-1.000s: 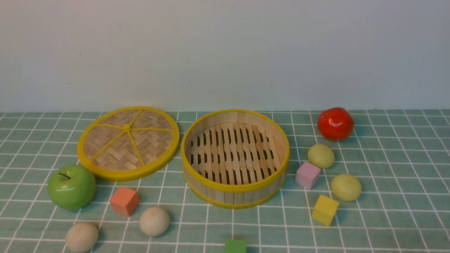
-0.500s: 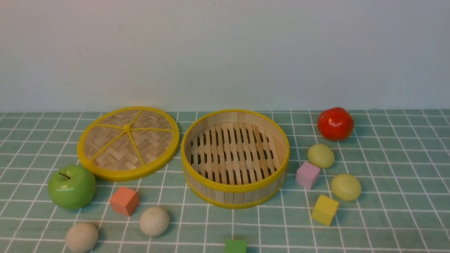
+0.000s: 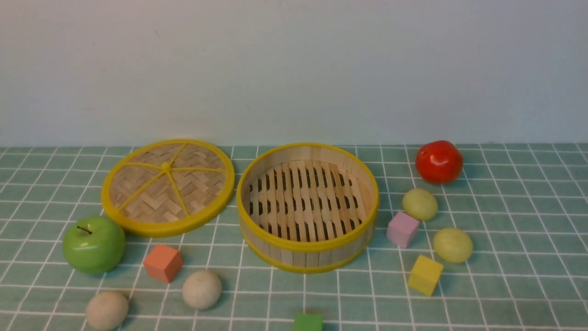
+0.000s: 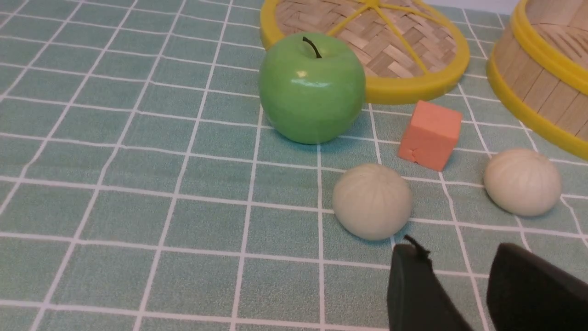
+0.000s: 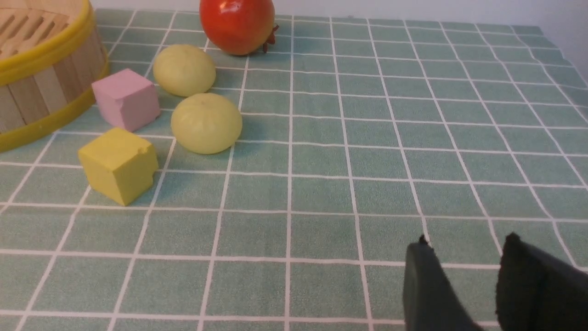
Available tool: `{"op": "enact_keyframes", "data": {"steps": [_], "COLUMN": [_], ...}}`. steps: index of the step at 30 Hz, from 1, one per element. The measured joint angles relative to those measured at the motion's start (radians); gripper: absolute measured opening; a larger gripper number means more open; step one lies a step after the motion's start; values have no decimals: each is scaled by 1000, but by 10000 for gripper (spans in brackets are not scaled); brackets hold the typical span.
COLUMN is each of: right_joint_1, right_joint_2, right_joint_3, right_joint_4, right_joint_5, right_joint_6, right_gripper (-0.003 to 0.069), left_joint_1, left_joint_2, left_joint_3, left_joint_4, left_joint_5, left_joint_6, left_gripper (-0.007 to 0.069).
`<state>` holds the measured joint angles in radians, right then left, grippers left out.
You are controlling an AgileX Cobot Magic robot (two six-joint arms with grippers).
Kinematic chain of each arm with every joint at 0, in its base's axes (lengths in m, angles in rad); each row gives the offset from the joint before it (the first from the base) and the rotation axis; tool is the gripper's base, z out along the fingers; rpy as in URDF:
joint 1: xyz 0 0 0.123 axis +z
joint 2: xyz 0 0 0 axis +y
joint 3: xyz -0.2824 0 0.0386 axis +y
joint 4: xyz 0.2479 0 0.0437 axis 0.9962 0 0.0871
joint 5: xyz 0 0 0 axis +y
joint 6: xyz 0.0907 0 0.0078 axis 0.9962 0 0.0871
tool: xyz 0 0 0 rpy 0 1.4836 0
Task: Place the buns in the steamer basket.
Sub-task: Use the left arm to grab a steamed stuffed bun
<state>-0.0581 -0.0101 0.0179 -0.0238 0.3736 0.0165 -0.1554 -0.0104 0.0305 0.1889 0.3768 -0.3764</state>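
The steamer basket (image 3: 308,243) stands empty at the table's middle. Two off-white buns lie front left, one (image 3: 107,310) nearer the front edge, one (image 3: 201,289) beside the orange cube. Two pale yellow-green buns lie right of the basket, one (image 3: 419,204) behind, one (image 3: 452,245) in front. In the left wrist view my left gripper (image 4: 455,250) is open and empty, just short of an off-white bun (image 4: 371,201), with the other (image 4: 522,181) beyond. In the right wrist view my right gripper (image 5: 466,241) is open and empty, well short of the yellow-green buns (image 5: 206,122) (image 5: 184,70). Neither gripper shows in the front view.
The flat woven lid (image 3: 167,186) lies left of the basket. A green apple (image 3: 93,244) and an orange cube (image 3: 162,262) sit front left. A red pomegranate (image 3: 438,162), pink cube (image 3: 402,229) and yellow cube (image 3: 425,274) sit right. A green cube (image 3: 308,322) is at the front edge.
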Motion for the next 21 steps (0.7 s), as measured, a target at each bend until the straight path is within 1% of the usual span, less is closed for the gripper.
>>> {"op": "enact_keyframes", "data": {"steps": [3, 4, 7, 10, 11, 12, 13, 16, 19, 20, 21], "right_joint_1": [0, 0, 0, 0, 0, 0, 0, 0, 0, 0, 0], "right_joint_2": [0, 0, 0, 0, 0, 0, 0, 0, 0, 0, 0], "right_joint_3": [0, 0, 0, 0, 0, 0, 0, 0, 0, 0, 0], "right_joint_4": [0, 0, 0, 0, 0, 0, 0, 0, 0, 0, 0], "right_joint_5": [0, 0, 0, 0, 0, 0, 0, 0, 0, 0, 0], "right_joint_6": [0, 0, 0, 0, 0, 0, 0, 0, 0, 0, 0], "right_gripper": [239, 239, 239, 239, 239, 239, 239, 239, 239, 239, 239], "left_joint_1": [0, 0, 0, 0, 0, 0, 0, 0, 0, 0, 0], "left_joint_2": [0, 0, 0, 0, 0, 0, 0, 0, 11, 47, 53], "left_joint_3": [0, 0, 0, 0, 0, 0, -3, -48, -148, -226, -236], "left_joint_4": [-31, -35, -110, -124, -127, -130, -131, -139, -149, -151, -151], "left_joint_5": [-105, -105, -284, -395, -484, -526, -553, -565, -579, -589, -590], "left_joint_6": [-4, -5, -41, -49, -54, -61, -69, -94, -119, -127, -128], "left_gripper": [238, 238, 238, 238, 238, 238, 238, 238, 238, 238, 238]}}
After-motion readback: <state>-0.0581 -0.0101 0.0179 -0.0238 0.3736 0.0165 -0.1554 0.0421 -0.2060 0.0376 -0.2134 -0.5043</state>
